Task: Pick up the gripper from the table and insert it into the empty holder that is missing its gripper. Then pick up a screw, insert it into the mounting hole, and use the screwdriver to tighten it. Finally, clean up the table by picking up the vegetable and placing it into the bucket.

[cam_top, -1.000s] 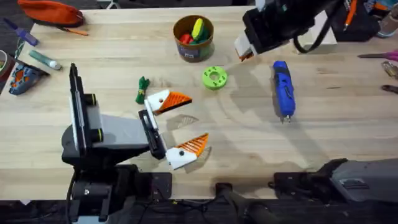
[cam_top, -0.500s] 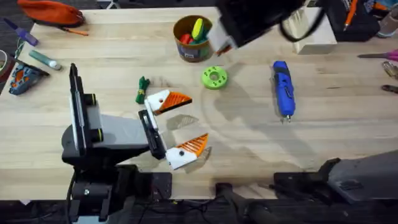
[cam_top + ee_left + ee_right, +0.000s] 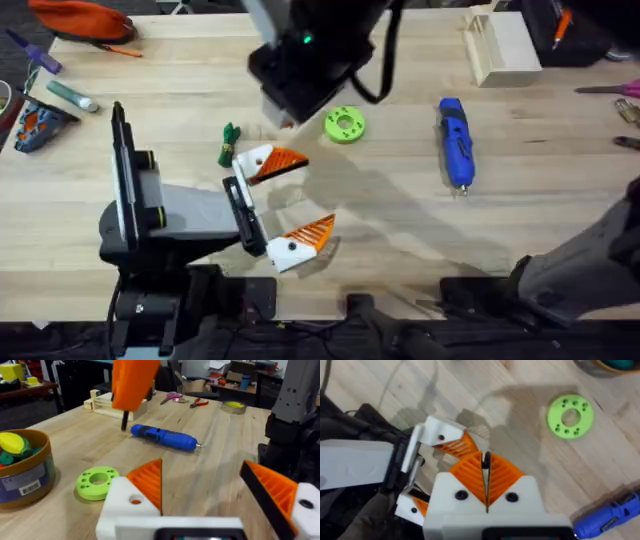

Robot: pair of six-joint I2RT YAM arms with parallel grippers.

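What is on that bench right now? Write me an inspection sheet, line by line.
Surface: wooden table, shadowed by the right arm.
Job's things: screwdriver lying flat; vegetable beside the left gripper; bucket holding toys.
Clutter: green ring disc, white box, orange pouch, scissors.
Grippers: left gripper open; right gripper shut, above the table.
Cables: black cable on the right arm.
Surroundings: cluttered desks behind.
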